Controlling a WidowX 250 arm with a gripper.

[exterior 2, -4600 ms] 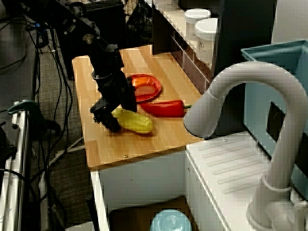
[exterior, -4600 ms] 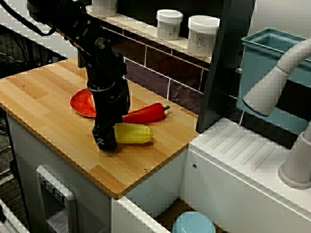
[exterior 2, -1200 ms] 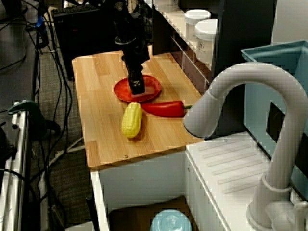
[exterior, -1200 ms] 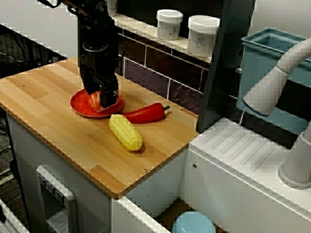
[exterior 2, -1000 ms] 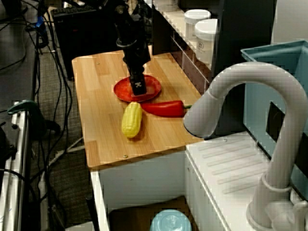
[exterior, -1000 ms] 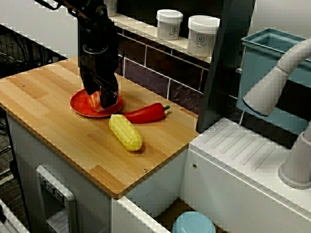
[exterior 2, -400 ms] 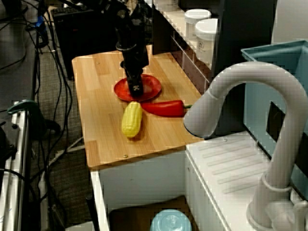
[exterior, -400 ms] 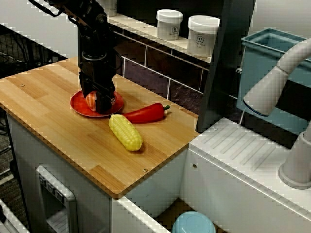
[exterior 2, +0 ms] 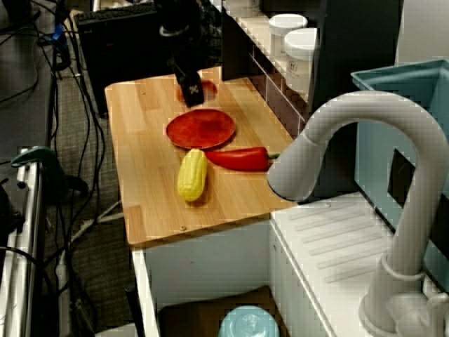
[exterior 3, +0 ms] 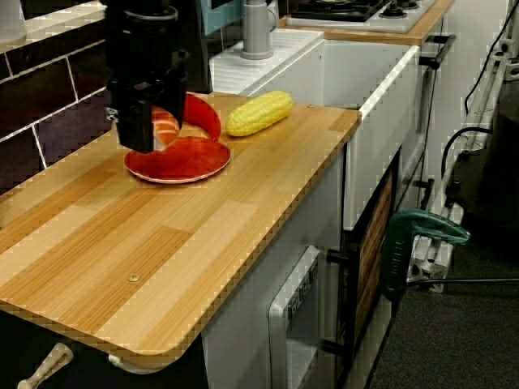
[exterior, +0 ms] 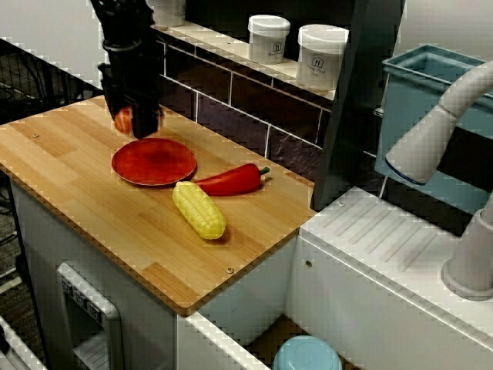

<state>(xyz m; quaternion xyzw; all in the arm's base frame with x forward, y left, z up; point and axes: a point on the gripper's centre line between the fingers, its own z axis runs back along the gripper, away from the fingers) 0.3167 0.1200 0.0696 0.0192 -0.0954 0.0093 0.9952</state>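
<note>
My black gripper [exterior: 132, 121] is shut on a small red-and-white food piece [exterior: 123, 119] and holds it in the air, above the wooden counter just past the far left rim of the red plate [exterior: 166, 166]. In the view from the counter's end, the food piece [exterior 3: 166, 126] hangs over the plate's [exterior 3: 182, 162] back edge between the fingers. The plate is bare. A yellow corn cob [exterior: 199, 210] and a red pepper [exterior: 231, 181] lie on the counter right of the plate.
White jars [exterior: 269, 38] stand on a ledge above the tiled back wall. A dark post, a white sink unit [exterior: 385, 247], a grey faucet [exterior: 431, 135] and a blue bin [exterior: 424, 92] are to the right. A green clamp [exterior 3: 422, 231] stands beside the counter.
The gripper closed on the food piece on the plate, lifted it and carried it up and to the left. The plate now lies bare. Earlier the corn was turned.
</note>
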